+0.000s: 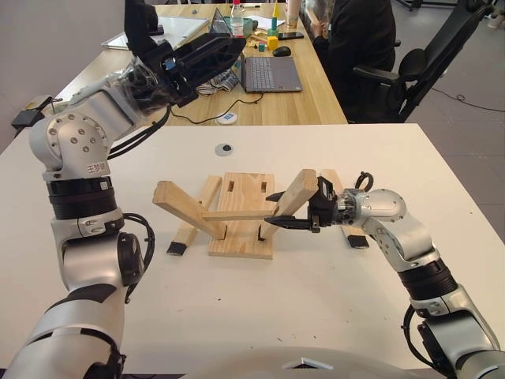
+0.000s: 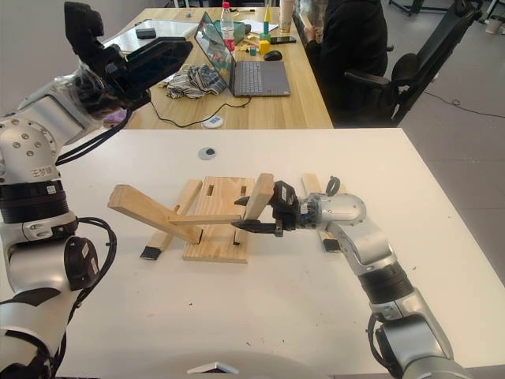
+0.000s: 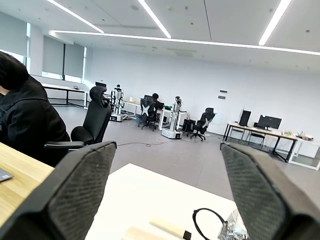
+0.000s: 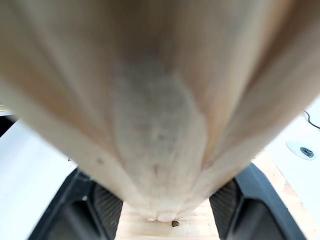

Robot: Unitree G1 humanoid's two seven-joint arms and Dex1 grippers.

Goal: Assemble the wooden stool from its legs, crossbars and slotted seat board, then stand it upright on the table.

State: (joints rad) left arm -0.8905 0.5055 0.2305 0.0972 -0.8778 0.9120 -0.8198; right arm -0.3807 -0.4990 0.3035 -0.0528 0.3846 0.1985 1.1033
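The slotted seat board (image 1: pixel 241 241) lies flat in the middle of the white table. Over it stands a tilted frame of two legs joined by a crossbar (image 1: pixel 237 214). My right gripper (image 1: pixel 272 209) is shut on the frame's right leg (image 1: pixel 293 197), and the wood sits between its pads (image 4: pixel 107 210). The frame's left leg (image 1: pixel 183 207) slants up and away to the left. One loose leg (image 1: pixel 196 215) lies along the board's left edge, another (image 1: pixel 352 230) behind my right wrist. My left gripper (image 1: pixel 209 51) is held high over the table's far left, open and empty, fingers (image 3: pixel 82 192) wide apart.
A small round disc (image 1: pixel 225 148) lies on the table behind the board. Beyond the far edge stands a wooden desk (image 1: pixel 316 99) with a laptop (image 1: pixel 271 73) and clutter, and a person sits at it. The near part of the table (image 1: pixel 300 316) is bare.
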